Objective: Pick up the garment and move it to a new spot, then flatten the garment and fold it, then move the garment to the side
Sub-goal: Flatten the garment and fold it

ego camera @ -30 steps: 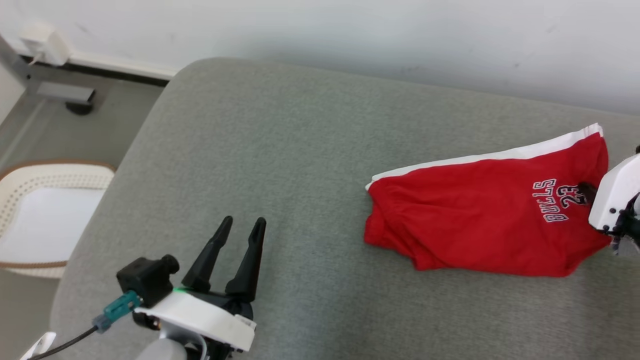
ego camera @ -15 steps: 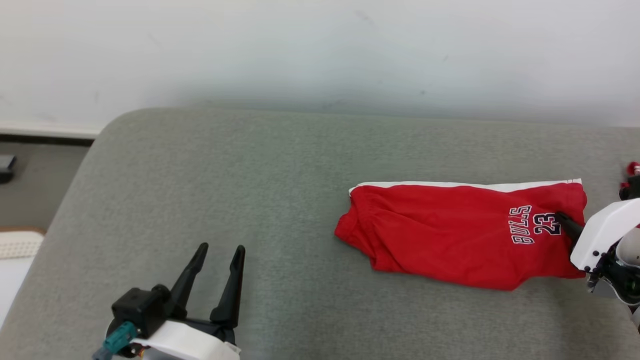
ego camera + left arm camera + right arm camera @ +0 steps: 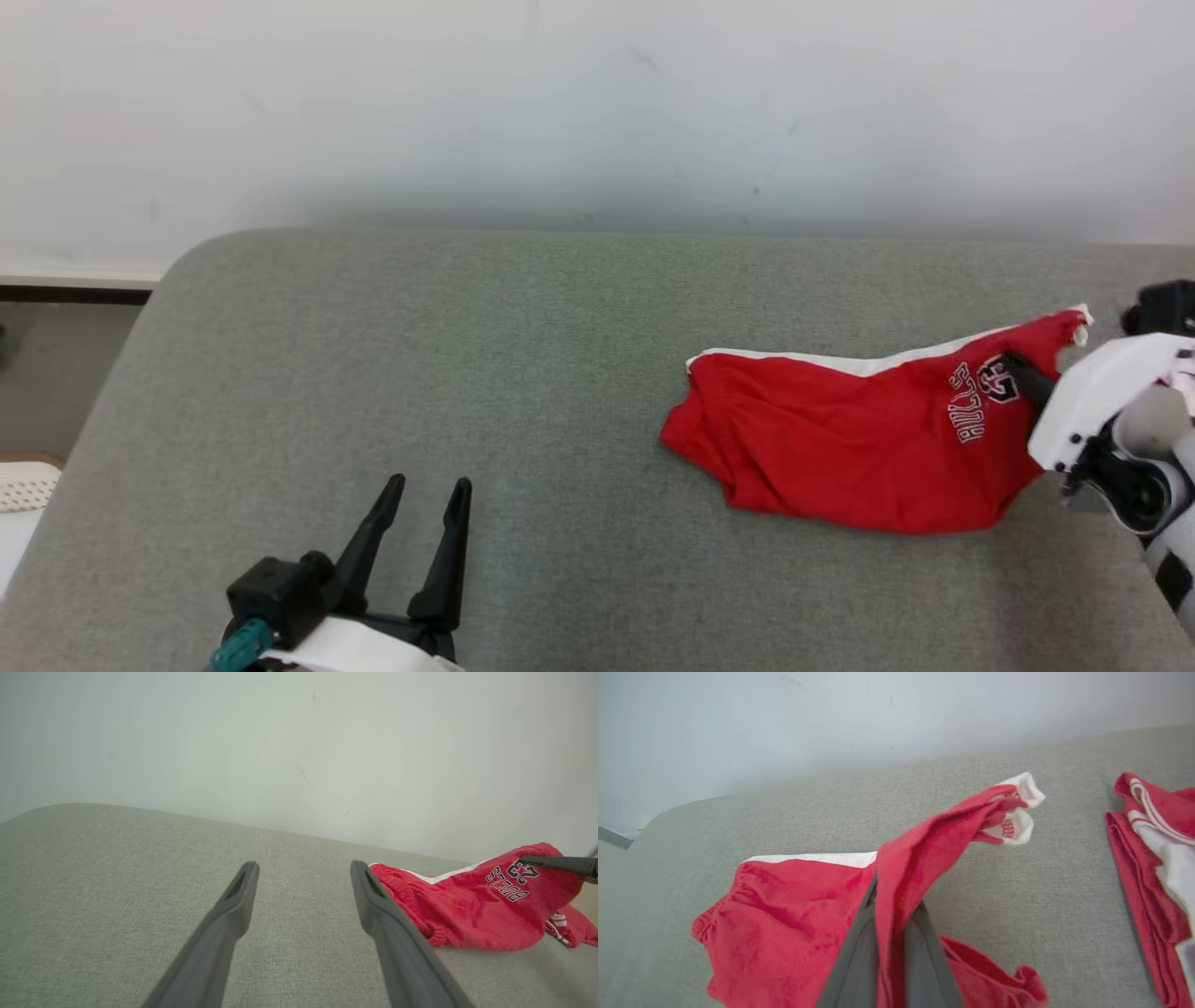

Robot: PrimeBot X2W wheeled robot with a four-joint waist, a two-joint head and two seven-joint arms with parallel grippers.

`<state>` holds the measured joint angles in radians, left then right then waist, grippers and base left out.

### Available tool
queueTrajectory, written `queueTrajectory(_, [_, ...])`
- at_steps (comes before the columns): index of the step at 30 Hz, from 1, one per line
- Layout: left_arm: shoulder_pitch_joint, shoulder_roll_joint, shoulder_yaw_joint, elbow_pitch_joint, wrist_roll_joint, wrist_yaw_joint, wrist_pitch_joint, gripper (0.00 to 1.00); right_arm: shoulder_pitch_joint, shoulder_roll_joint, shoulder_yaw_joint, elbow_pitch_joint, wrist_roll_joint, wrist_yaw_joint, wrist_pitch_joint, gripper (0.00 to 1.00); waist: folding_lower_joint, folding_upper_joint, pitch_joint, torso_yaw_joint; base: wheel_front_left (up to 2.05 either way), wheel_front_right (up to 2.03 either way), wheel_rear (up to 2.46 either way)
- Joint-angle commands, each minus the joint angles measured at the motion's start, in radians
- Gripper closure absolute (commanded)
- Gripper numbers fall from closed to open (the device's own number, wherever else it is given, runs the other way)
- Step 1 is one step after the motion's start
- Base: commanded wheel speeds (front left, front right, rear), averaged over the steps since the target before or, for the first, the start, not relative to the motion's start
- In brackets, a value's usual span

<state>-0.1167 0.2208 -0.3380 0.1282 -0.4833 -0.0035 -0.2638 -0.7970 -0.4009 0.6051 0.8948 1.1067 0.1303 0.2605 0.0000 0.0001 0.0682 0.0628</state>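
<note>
The garment [image 3: 840, 448] is a pair of red shorts with a white side stripe and a "BULLS 23" print, folded on the grey cushion [image 3: 467, 355] at the right. My right gripper [image 3: 1013, 375] is shut on the garment's right end, which is lifted off the cushion while the left end still rests on it. In the right wrist view the red fabric [image 3: 920, 854] is pinched between the two fingers and rises past them. The left gripper [image 3: 427, 495] stands open at the lower left, well apart from the garment [image 3: 472, 905], nothing between its fingers.
Another red and white piece of clothing [image 3: 1157, 868] lies folded on the cushion to the right of the held garment. A white wall [image 3: 597, 112] runs behind the cushion. At the far left the cushion's edge drops to the floor [image 3: 47, 373], where a pale basket [image 3: 23, 485] stands.
The head camera has shifted. The right gripper has raised the garment's right end, so the print now tilts up and the shorts slope down to the left. The left gripper stays open.
</note>
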Motion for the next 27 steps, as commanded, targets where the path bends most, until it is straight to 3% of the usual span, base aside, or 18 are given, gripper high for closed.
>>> queueTrajectory(1, [0.006, -0.010, 0.008, 0.009, 0.018, -0.011, 0.000, 0.00, -0.025, 0.021, 0.023, -0.018, -0.016, 0.000, 0.024, 1.00, 0.0000, -0.0001, 0.003, 0.018, 0.00, 0.00, 0.00])
queueTrajectory(11, [-0.001, -0.066, 0.028, 0.051, 0.045, -0.057, 0.000, 0.00, -0.087, 0.144, 0.091, 0.029, -0.022, 0.000, 0.167, 1.00, 0.0000, -0.0001, 0.011, 0.113, 0.00, 0.00, 0.00])
queueTrajectory(21, [-0.011, -0.092, 0.050, 0.082, 0.071, -0.080, 0.000, 0.00, -0.117, 0.235, 0.116, 0.135, -0.039, 0.000, 0.168, 1.00, 0.0000, -0.0001, 0.019, 0.162, 0.00, 0.00, 0.00])
queueTrajectory(24, [-0.013, -0.096, 0.058, 0.089, 0.073, -0.085, 0.000, 0.00, -0.126, 0.257, 0.121, 0.161, -0.040, 0.000, 0.159, 0.34, 0.0000, -0.0001, 0.019, 0.160, 0.00, 0.00, 0.00])
queueTrajectory(25, [-0.012, -0.097, 0.061, 0.091, 0.075, -0.086, 0.000, 0.00, -0.124, 0.266, 0.123, 0.164, -0.037, 0.000, 0.159, 0.00, 0.0000, -0.0001, 0.017, 0.157, 0.00, 0.00, 0.00])
queueTrajectory(27, [-0.009, -0.098, 0.065, 0.095, 0.077, -0.086, 0.000, 0.00, -0.119, 0.280, 0.124, 0.154, -0.024, 0.000, 0.148, 0.00, 0.0000, -0.0001, 0.013, 0.148, 0.00, 0.00, 0.00])
